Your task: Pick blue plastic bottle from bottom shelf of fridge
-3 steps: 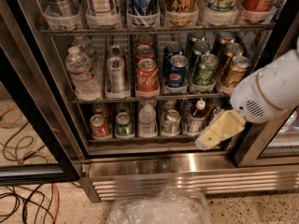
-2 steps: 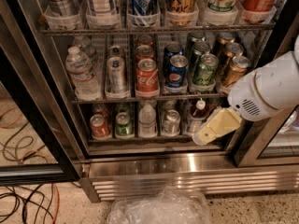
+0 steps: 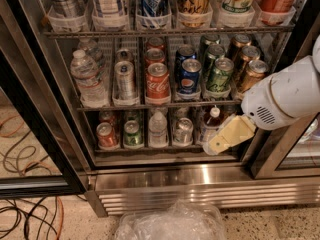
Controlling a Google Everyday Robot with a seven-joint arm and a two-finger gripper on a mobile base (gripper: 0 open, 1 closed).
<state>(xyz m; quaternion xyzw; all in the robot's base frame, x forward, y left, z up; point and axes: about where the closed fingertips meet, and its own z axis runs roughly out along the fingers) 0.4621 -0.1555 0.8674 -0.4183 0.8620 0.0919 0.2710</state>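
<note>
The blue plastic bottle (image 3: 210,126), with a white cap, a dark neck and a pale label, stands at the right end of the bottom shelf (image 3: 150,149) of the fridge (image 3: 200,178). My gripper (image 3: 227,135), cream-coloured on a white arm, reaches in from the right. It sits right against the bottle's right side at label height and covers part of it. It does not grip the bottle.
On the bottom shelf stand a red can (image 3: 106,135), a green can (image 3: 132,133), a small clear water bottle (image 3: 158,128) and a silver can (image 3: 183,131). The racks above hold cans and a larger water bottle (image 3: 86,79). The black-framed door (image 3: 35,149) stands open at left. Crumpled plastic (image 3: 170,223) and cables (image 3: 25,216) lie on the floor.
My gripper has moved a little left, closer in against the blue plastic bottle. The bottle and the cans have not moved.
</note>
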